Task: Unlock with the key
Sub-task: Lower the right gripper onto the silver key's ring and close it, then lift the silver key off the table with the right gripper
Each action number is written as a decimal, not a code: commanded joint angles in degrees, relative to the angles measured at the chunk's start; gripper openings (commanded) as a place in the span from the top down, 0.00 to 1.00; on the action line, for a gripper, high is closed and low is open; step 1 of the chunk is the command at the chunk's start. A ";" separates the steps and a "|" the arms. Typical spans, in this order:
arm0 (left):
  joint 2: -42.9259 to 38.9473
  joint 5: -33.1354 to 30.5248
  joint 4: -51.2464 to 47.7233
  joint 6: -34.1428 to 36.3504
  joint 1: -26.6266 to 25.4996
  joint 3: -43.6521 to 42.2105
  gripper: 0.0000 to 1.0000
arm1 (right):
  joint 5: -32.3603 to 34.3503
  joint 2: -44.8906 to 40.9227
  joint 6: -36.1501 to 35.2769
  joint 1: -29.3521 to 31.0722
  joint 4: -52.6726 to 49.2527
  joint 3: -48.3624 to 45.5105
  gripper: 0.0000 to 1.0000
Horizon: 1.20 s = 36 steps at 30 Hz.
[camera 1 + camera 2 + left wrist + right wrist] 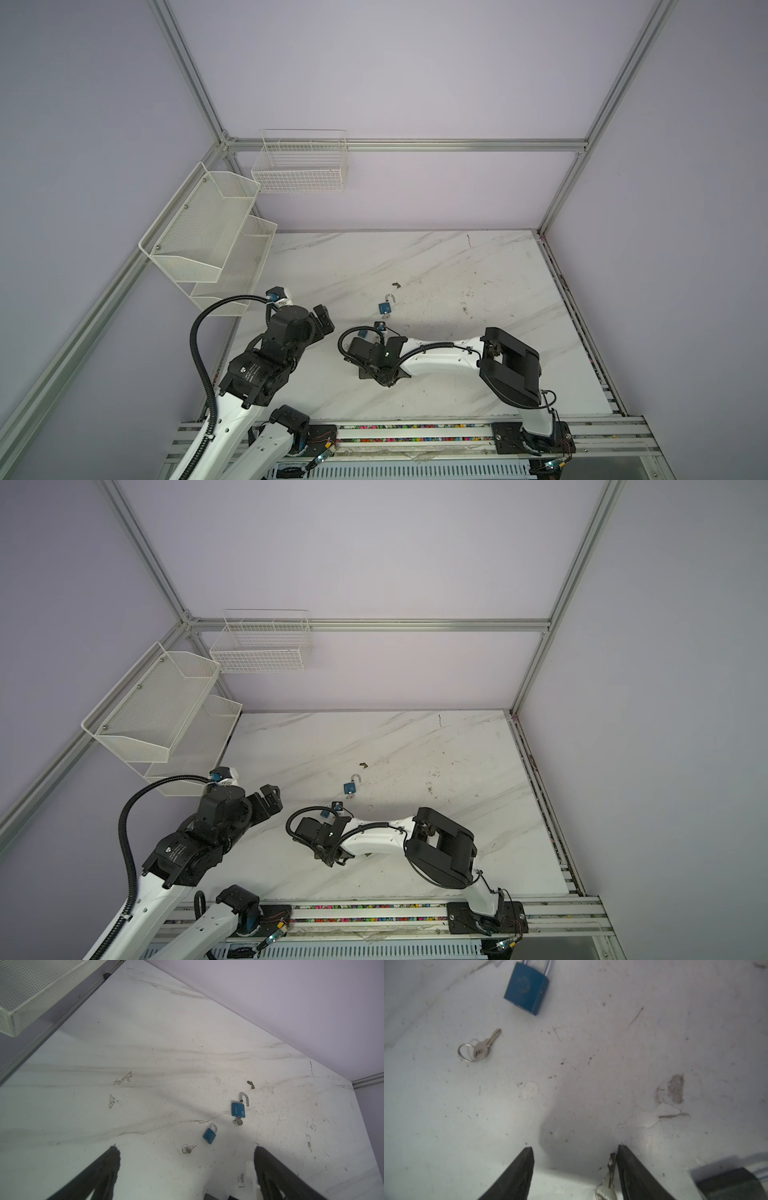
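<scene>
A blue padlock [238, 1109] lies mid-table with its shackle swung open and a key [238, 1122] in its keyhole; it also shows in both top views [385, 306] [351, 787]. A second blue padlock [527, 991] [209, 1135] lies shut. Beside it rests a loose key on a ring [478, 1049] [188, 1149]. My right gripper [575, 1147] is open, low over the table. A third key [609, 1176] leans against the inner face of one finger, and the other finger is well clear of it. My left gripper [187, 1148] [324, 318] is wide open and holds nothing.
White mesh shelves [208, 241] hang on the left wall and a wire basket [299, 166] on the back wall. A brown chip [397, 285] marks the marble table [478, 266] behind the locks. Metal rails [415, 432] run along the front edge.
</scene>
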 commanded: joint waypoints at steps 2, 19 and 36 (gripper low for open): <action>-1.09 1.61 -2.15 -1.63 0.50 4.56 0.00 | -0.94 0.55 -2.63 0.49 -4.80 -0.33 0.34; -1.80 4.86 -2.36 -5.31 0.46 3.71 0.00 | -2.77 -4.10 -5.52 2.14 -8.15 -5.81 0.58; -2.05 4.23 -1.93 -7.58 0.44 2.04 0.00 | -2.88 -2.69 -8.45 4.14 -8.80 -5.35 0.70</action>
